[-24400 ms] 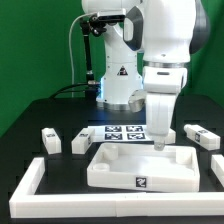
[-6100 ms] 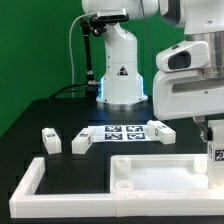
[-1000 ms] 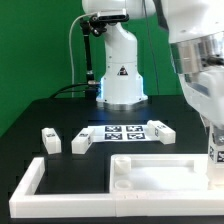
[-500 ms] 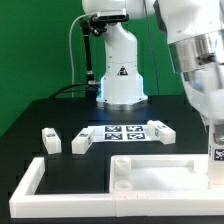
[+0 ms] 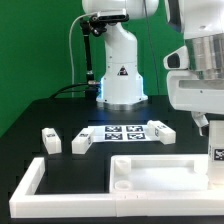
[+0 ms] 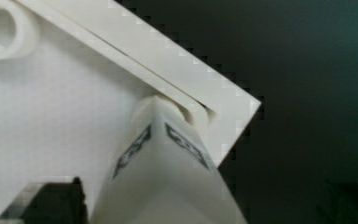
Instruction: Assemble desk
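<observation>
**A:** Tabletop, position?

**B:** Lower right of the exterior frame, rim up, set into the corner of the rail. It has not shifted in the last second.

**A:** What has changed?

**B:** Only the arm. Half a second ago its wrist stood turned at an angle by the right edge of the frame. Now it sits square again. The leg beneath it has kept its spot, upright at the tabletop's near right corner.

**A:** Seating?

**B:** In the wrist view the leg stands on the corner socket, its foot meeting the panel. How deep it sits is not visible.

**A:** Gripper?

**B:** It is over the leg and mostly cut off by the frame edge. The jaws are open and do not pinch the leg.

**A:** Your reading?

**B:** My judgement is that this was one twist stroke on the first leg, with the wrist brought back for another. Fastening is under way but not confirmed done. Three spare legs wait loose at mid-frame, on either side of the marker board.
</observation>
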Robot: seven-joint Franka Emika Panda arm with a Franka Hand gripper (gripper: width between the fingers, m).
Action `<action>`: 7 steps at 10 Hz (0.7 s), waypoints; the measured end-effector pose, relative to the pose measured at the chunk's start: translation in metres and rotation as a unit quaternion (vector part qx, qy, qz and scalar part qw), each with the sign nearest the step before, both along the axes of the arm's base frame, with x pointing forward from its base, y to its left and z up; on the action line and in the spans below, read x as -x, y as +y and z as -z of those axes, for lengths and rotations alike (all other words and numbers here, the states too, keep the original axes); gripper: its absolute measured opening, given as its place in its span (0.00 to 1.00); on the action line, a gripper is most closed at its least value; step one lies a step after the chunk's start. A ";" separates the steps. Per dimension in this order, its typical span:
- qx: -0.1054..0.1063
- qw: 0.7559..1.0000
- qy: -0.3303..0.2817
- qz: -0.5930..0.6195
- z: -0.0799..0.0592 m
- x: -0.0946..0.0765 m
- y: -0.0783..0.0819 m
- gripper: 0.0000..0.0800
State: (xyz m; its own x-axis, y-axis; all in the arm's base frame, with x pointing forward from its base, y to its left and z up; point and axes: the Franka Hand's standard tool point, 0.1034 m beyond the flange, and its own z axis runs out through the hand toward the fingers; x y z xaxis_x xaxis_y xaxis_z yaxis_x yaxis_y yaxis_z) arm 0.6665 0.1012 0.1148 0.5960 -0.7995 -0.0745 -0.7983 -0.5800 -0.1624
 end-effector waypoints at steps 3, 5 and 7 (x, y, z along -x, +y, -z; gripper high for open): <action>0.044 0.961 -0.022 -0.271 0.000 -0.004 -0.003 0.81; 0.043 0.967 -0.019 -0.251 -0.001 -0.004 -0.003 0.55; 0.042 0.975 -0.012 -0.217 0.000 -0.002 -0.005 0.38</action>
State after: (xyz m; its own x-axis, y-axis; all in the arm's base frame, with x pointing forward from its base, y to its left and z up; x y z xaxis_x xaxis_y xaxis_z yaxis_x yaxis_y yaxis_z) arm 0.6690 0.0966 0.1144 0.8807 -0.4736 -0.0017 -0.4706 -0.8746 -0.1165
